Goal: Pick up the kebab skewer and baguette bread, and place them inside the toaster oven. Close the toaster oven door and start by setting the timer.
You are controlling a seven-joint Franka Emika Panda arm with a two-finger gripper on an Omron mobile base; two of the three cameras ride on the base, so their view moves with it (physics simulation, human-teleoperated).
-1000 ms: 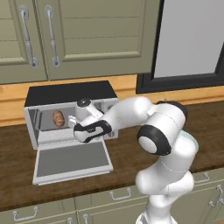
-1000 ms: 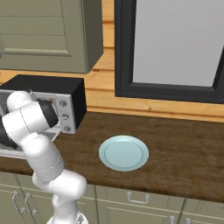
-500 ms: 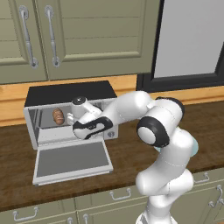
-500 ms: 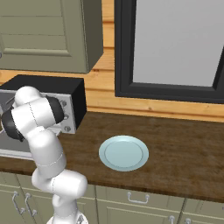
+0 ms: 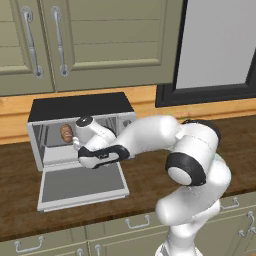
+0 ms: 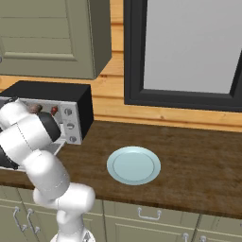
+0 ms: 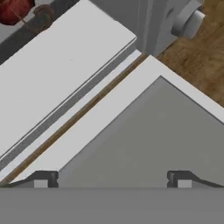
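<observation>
The toaster oven (image 5: 80, 107) stands open on the counter, and the toaster oven door (image 5: 82, 182) lies folded down flat. The baguette bread (image 5: 66, 133) rests inside, at the back left. In the hand view a red and brown chunk of the kebab skewer (image 7: 17, 10) shows inside the cavity, at the top left corner. My gripper (image 5: 85, 159) hovers at the oven mouth just above the door's hinge edge. Its gripper (image 7: 110, 179) fingertips stand wide apart and open, with nothing between them, over the door's grey glass (image 7: 144, 131).
A light blue plate (image 6: 133, 165) lies on the wooden counter right of the oven. The oven's knobs (image 6: 71, 126) run down its right face; one knob (image 7: 188, 22) shows in the hand view. Wall cabinets (image 5: 100, 40) hang above. My arm crosses in front of the oven.
My hand has shifted left and slightly down along the oven opening, toward the door. The baguette and the door have stayed put.
</observation>
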